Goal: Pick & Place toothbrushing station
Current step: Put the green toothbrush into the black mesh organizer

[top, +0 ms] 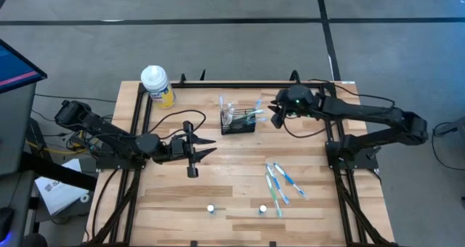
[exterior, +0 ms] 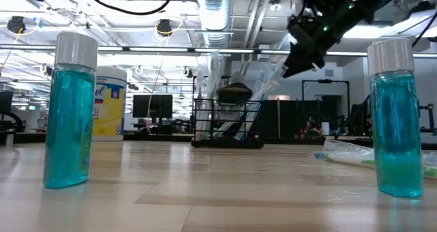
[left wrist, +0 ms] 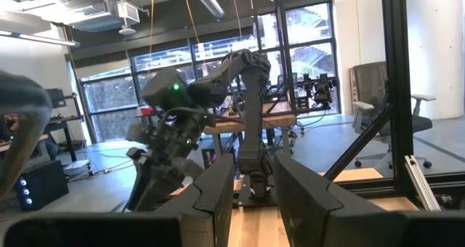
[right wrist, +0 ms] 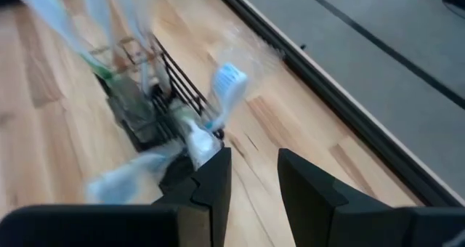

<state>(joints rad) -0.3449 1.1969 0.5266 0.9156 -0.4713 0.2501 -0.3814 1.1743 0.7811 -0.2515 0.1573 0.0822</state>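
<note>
Looking down from the high view: wire-mesh holder (top: pixel 238 121) sits at the table's far middle, right gripper (top: pixel 274 113) just beside its right end, left gripper (top: pixel 205 147) parked well apart, fingers spread and empty. Low view: wrapped brushes (exterior: pixel 268 82) lean out of the thin-wire holder toward the right gripper, so a snag could tip it. Right wrist view: fingers (right wrist: pixel 215 176) part-open, holding nothing, with a crinkly clear wrapper (right wrist: pixel 227 87) just ahead.

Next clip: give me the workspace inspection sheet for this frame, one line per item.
Surface: wooden tabletop, no spills seen.
Job's things: toothbrushing station at far edge, wrapped toothbrushes inside; more wrapped toothbrushes lie loose.
Clutter: yellow bottle at far left corner; two small blue bottles near front edge.
Grippers: right gripper open beside the station; left gripper open, mid-table.
Cables: bundles beside the left arm's base.
Surroundings: office room, nobody seen.
</note>
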